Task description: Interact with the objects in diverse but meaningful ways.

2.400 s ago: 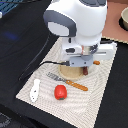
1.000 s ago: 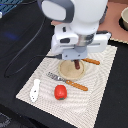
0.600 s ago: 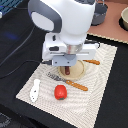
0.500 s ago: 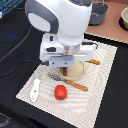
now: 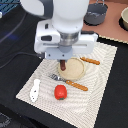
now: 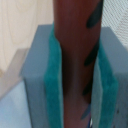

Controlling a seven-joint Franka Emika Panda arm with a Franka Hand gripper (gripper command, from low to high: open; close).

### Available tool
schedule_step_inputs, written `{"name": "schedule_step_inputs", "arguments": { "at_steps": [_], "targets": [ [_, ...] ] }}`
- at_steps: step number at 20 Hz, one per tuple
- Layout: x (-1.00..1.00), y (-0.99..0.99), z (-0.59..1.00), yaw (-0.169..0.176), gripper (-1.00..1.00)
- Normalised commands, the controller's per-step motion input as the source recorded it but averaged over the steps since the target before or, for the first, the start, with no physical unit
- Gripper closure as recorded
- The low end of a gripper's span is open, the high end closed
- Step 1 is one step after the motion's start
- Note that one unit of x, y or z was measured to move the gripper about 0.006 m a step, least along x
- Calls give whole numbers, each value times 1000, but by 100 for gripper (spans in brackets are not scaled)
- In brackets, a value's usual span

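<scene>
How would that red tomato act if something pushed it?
The tomato looks round and smooth, so it would probably roll across the placemat rather than slide. It seems a small, rigid toy, likely light, and nothing touches it, so little would stop it.

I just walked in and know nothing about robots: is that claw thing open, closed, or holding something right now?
Gripper: closed on the dark brown sausage, clamped upright between its green pads, above the tan plate.
</scene>
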Motion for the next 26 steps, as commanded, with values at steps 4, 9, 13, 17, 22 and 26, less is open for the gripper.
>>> {"name": "schedule_step_inputs", "arguments": {
  "at_steps": [4, 9, 13, 17, 22, 26],
  "targets": [
    [-799, 75, -99, 13, 100],
    [-671, 10, -276, 10, 100],
    [-94, -64, -277, 56, 100],
    [-290, -29, -562, 47, 100],
    [-298, -22, -557, 39, 100],
    [-655, -10, -488, 29, 100]
  ]
}}
